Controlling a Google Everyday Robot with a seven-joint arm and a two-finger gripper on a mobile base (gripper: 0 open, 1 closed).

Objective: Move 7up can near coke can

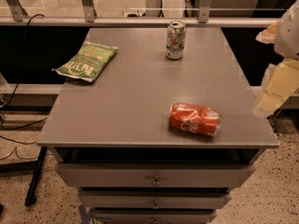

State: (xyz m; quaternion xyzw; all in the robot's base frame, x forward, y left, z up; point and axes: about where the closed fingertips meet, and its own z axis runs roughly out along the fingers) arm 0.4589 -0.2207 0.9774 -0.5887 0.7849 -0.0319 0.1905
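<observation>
The 7up can stands upright near the far edge of the grey table, right of centre. The coke can, red and dented, lies on its side near the table's front right. The two cans are well apart. My gripper is at the right edge of the view, beyond the table's right side, pale and blurred, away from both cans.
A green chip bag lies at the table's left side. Drawers sit under the tabletop. A metal railing runs behind the table. Cables lie on the speckled floor at the left.
</observation>
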